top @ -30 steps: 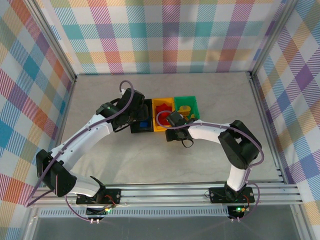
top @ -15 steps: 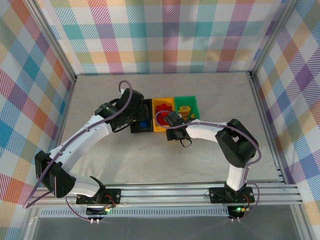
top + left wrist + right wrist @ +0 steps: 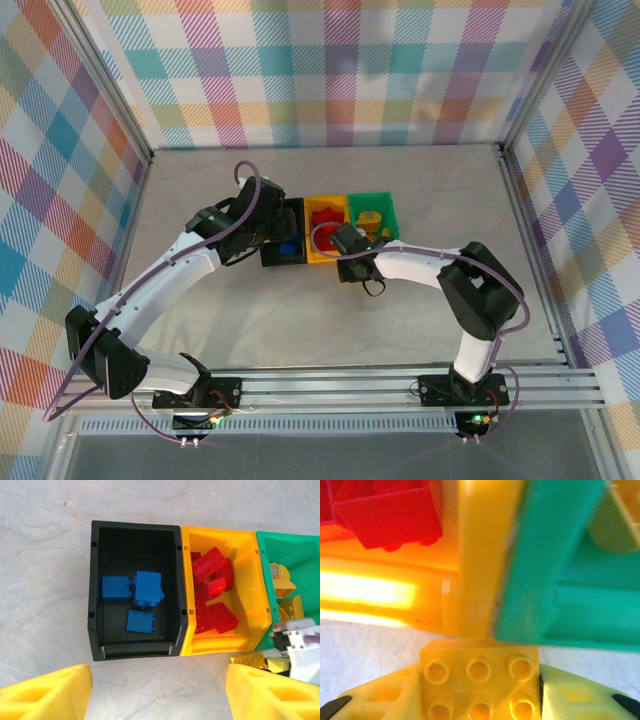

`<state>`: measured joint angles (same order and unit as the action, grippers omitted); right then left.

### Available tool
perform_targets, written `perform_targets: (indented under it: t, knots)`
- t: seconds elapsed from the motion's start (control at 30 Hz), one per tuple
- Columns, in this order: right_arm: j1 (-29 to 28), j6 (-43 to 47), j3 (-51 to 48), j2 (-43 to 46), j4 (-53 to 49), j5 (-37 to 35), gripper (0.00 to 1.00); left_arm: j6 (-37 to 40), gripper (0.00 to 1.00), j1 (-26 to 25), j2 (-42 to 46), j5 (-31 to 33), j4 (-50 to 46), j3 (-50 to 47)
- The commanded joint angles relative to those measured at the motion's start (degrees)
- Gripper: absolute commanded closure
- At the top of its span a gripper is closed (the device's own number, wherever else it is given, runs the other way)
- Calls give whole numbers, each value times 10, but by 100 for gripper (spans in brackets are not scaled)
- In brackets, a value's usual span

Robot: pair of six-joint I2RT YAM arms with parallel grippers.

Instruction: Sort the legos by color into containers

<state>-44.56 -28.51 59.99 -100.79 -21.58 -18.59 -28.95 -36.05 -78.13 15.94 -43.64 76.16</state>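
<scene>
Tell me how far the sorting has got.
Done: blue bricks in the black bin, red bricks in the yellow bin, yellow bricks in the green bin. In hand: the right gripper grips a yellow brick on the table. Left: moving it into the green bin.

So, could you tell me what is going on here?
Two arms are sorting bricks by colour. The right gripper has its fingers against a yellow brick on the table, just in front of the yellow bin and green bin. The left gripper hangs open above the black bin, which holds blue bricks. Red bricks lie in the yellow bin, yellow pieces in the green one.
</scene>
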Motion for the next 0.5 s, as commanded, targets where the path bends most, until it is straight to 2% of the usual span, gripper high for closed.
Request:
perform_targets:
  t: [0.0, 0.27, 0.47]
  knots:
    - [-4, -4, -16, 62, -30, -6, 58, -8, 29, 5, 18, -7, -13, -9]
    - [4, 42, 10, 156, -96, -13, 55, -10, 28, 5, 29, -15, -5, -28]
    - [46, 89, 69, 165, -108, 8, 55, -9, 28, 5, 32, -13, -8, -28]
